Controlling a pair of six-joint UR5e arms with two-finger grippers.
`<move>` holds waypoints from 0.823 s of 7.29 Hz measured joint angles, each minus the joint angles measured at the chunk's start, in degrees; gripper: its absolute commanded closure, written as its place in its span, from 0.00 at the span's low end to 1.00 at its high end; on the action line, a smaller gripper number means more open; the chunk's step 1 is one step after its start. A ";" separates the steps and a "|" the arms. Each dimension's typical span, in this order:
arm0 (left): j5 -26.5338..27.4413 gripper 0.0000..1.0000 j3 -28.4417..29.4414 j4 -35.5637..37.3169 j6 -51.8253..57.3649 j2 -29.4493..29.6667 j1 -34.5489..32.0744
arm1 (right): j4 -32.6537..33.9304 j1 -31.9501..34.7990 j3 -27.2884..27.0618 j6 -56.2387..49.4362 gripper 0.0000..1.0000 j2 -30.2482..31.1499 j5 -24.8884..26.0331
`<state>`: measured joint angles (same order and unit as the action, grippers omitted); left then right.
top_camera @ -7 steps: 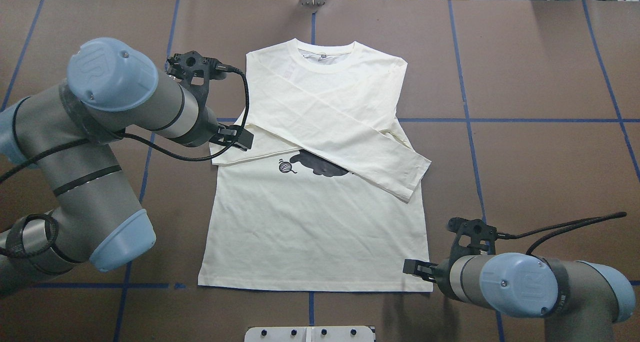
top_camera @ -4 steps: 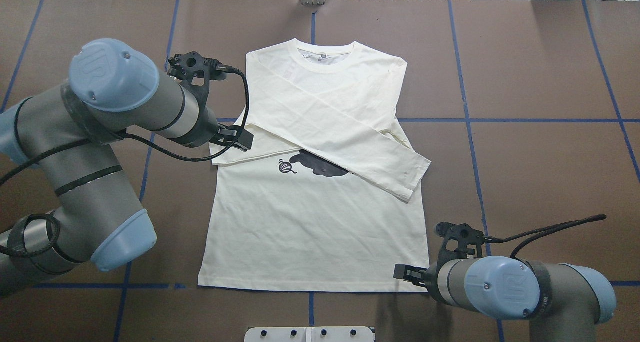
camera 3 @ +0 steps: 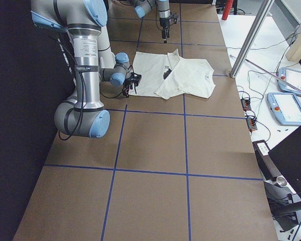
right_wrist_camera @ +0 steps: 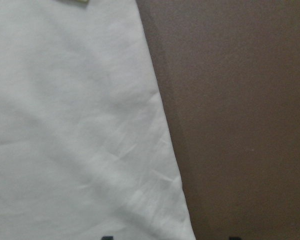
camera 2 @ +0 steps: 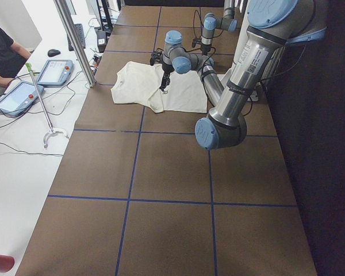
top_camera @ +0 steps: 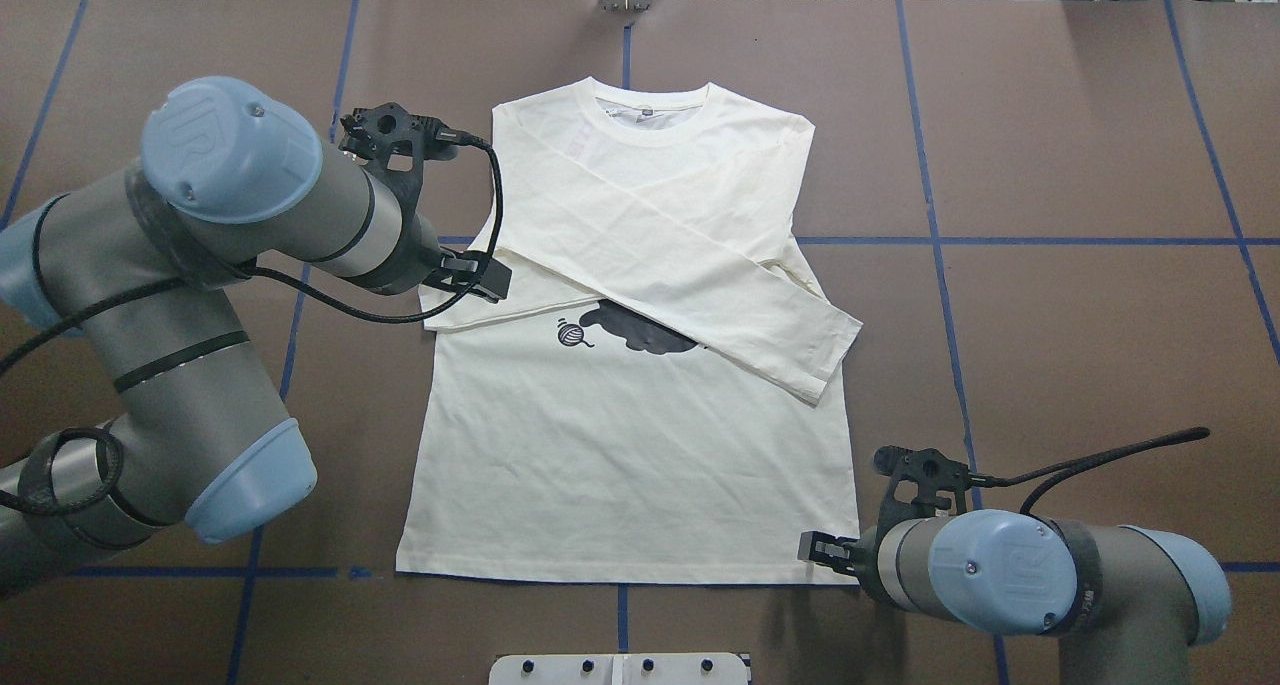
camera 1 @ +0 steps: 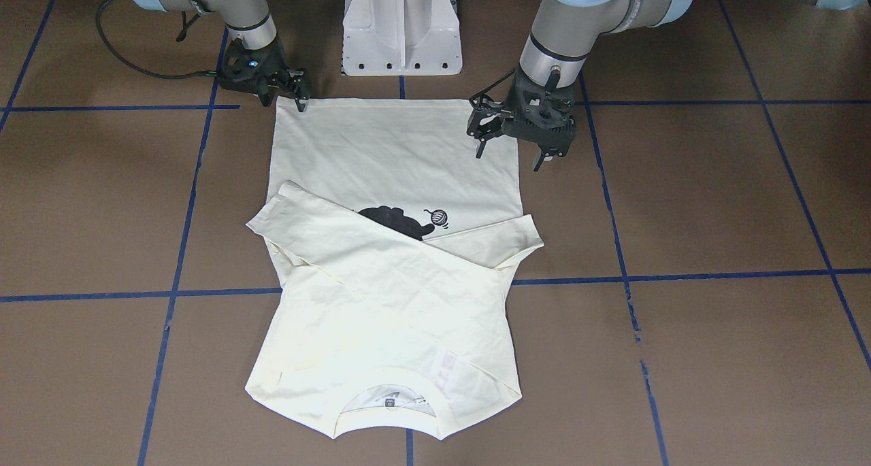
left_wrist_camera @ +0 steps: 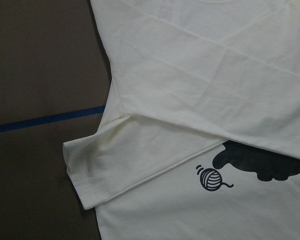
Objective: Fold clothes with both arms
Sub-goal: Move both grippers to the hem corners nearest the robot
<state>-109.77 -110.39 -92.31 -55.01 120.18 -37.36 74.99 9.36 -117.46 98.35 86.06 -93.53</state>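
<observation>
Overhead exterior view gives you the cream-white T-shirt [top_camera: 630,465] lying flat in the middle of the brown table [top_camera: 1080,345], ribbed collar [top_camera: 655,130] at the far edge and hem nearest the robot. Both long sleeves are folded across the chest and cross over the upper part of the black cat print [top_camera: 640,330].

Look at the left gripper [camera 1: 508,160] from the front-facing camera: its fingers are spread wide and hold nothing. It hangs over the shirt's left side edge, below the folded cuff [left_wrist_camera: 82,170], one finger above the cloth and one above the table. It does not touch the cloth.

The right gripper [camera 1: 284,97] sits low at the hem's right corner. Its wrist camera shows you two dark fingertips [right_wrist_camera: 105,238] well apart, one over the cloth and one over bare table, so it is spread across the side edge and is only starting to close.

For writing, you can read a raised "UR" on the light-blue joint cap [top_camera: 225,150] of the left arm. A small grey neck tag [top_camera: 647,112] sits inside the collar, too small to read. Faint reddish lettering [camera 1: 449,369] shows through the fabric near the collar, but you cannot make it out. Beside the cat is a small ball of yarn [left_wrist_camera: 211,179].
</observation>
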 measured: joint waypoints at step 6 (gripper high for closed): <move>0.02 0.00 0.18 -0.08 -0.45 -0.04 0.21 | 0.06 2.52 -1.03 0.15 1.00 -0.08 -3.07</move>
<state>-109.76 -110.21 -92.40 -55.45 120.14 -37.15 75.04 11.87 -118.48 98.50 85.98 -96.59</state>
